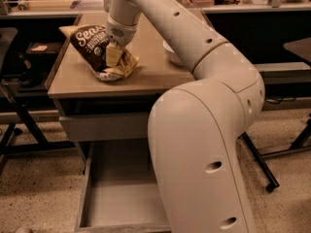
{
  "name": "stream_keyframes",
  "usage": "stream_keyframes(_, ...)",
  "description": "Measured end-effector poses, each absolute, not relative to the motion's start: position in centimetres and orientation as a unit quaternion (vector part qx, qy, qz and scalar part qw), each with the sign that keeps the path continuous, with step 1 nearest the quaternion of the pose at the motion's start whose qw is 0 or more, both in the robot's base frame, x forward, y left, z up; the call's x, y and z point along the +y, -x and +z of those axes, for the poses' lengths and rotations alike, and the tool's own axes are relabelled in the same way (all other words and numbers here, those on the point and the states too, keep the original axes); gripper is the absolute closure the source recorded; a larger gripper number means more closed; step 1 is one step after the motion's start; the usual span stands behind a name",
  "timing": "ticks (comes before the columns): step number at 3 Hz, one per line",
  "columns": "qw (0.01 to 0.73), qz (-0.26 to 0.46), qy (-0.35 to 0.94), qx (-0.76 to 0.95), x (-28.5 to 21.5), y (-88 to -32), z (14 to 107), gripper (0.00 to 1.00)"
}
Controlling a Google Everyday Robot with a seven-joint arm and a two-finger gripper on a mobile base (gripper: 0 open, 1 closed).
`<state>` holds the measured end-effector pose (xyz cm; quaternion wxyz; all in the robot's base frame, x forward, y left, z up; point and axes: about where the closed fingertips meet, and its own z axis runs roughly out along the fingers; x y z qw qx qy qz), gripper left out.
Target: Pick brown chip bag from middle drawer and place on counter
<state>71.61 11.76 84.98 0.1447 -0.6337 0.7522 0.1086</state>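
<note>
Behind the jaws, a cluttered back bench (43,4) is seen running across the room. Below and around the jaws, the glossy beige worktop (155,74) of the grey cabinet is spread. The brown chip bag (90,45) is being released by the jaws, which are starting to open on its middle from above. Its cream lower end is rested on the worktop just beneath the jaws, and its dark upper end is tilted up to their left. Right of the jaws, a white bowl (171,57) is set on the worktop, partly hidden by the robot arm (204,130). Well below the jaws, the middle drawer (121,203) is pulled out.
</note>
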Motion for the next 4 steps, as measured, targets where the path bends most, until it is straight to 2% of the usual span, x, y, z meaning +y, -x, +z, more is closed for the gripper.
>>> stream_keyframes(4, 0.145, 0.109, 0.634, 0.752, 11.77, -71.61, 84.97, 0.0)
